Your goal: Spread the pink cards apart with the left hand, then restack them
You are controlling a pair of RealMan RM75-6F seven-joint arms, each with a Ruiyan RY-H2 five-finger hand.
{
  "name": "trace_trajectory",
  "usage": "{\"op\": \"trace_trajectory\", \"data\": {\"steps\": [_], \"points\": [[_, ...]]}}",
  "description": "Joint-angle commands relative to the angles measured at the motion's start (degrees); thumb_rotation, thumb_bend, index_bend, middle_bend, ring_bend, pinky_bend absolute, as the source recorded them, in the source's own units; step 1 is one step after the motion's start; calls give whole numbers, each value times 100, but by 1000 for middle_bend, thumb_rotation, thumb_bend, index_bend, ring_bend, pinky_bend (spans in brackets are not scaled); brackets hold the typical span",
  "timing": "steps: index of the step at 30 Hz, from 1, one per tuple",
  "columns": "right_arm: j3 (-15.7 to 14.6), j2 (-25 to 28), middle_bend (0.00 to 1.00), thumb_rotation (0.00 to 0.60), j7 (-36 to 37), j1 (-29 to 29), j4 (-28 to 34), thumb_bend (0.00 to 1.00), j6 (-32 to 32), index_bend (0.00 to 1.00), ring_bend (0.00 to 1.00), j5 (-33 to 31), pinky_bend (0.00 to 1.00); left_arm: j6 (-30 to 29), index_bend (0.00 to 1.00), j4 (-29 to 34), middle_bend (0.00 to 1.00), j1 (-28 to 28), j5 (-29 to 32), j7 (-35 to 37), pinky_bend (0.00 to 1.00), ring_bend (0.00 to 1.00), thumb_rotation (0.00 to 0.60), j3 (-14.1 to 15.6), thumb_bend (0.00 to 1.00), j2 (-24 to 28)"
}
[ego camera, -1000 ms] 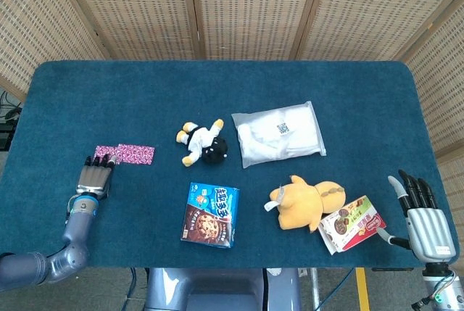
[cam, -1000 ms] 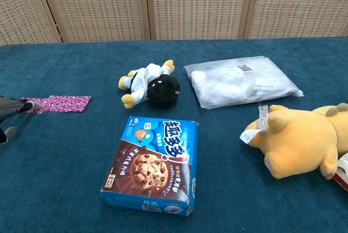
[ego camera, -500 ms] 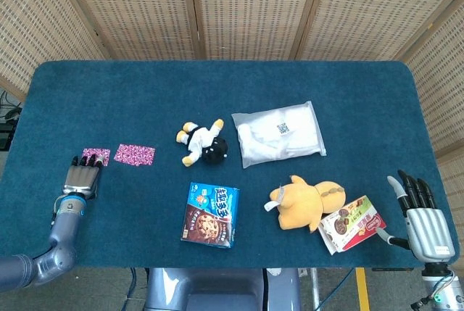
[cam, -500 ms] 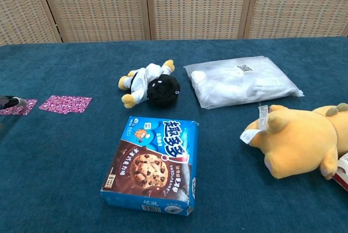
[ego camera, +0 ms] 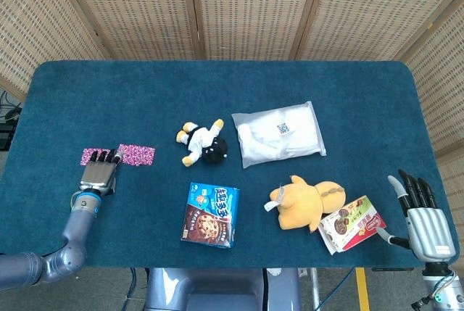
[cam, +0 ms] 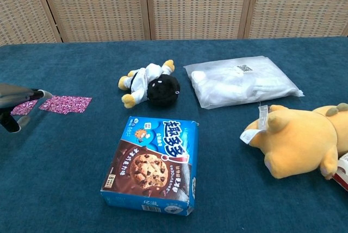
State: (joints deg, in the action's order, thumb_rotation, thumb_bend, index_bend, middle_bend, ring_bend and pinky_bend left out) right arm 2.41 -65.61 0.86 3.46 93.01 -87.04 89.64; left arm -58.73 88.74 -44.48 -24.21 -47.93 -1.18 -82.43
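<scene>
My left hand (ego camera: 99,174) lies palm-down near the left edge of the blue carpeted table (ego camera: 217,86), fingers straight and a little apart, gripping nothing. Its fingertips (ego camera: 109,157) reach up mostly over the left of the two pink patterned cards: the smaller left card (ego camera: 89,156) shows just left of the fingers, the larger right card (ego camera: 137,154) just right of them. Chest view puts the fingers low over the left card and the gap between the cards; whether they actually press on either card I cannot tell from here. The cards lie flat, side by side, not stacked. My right hand (ego camera: 424,218) sits at the near right corner of the table, fingers extended and spread, holding nothing. Just left of it lies a red and white snack packet (ego camera: 351,224), touching a yellow plush animal (ego camera: 308,202) sprawled on its side. Near the front edge, centre, a blue chocolate-chip cookie box (ego camera: 210,214) lies flat. Behind it, mid-table, a small plush doll in white with a black head and yellow limbs (ego camera: 202,141) lies on its side, and just right of that a clear plastic bag of white contents (ego camera: 278,133). Woven screen panels (ego camera: 239,6) stand behind the far edge.
</scene>
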Motion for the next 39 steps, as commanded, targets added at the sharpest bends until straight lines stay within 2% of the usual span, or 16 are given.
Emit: {"op": "trace_trajectory", "data": {"steps": [1, 25, 39], "points": [[2, 7, 0, 600, 13, 0, 2, 28, 3, 0, 0, -6, 0, -36, 0, -65, 0, -56, 86, -85, 0, 0, 600, -11, 659, -109], [-7, 16, 0, 600, 21, 12, 15, 28, 42, 0, 0, -8, 0, -111, 0, -355, 0, -256, 492, -377, 0, 0, 600, -115, 657, -499], [-8, 32, 0, 600, 24, 4, 35, 28, 41, 0, 0, -22, 0, -180, 0, -269, 0, -254, 658, -641, 0, 0, 600, 59, 658, -542]]}}
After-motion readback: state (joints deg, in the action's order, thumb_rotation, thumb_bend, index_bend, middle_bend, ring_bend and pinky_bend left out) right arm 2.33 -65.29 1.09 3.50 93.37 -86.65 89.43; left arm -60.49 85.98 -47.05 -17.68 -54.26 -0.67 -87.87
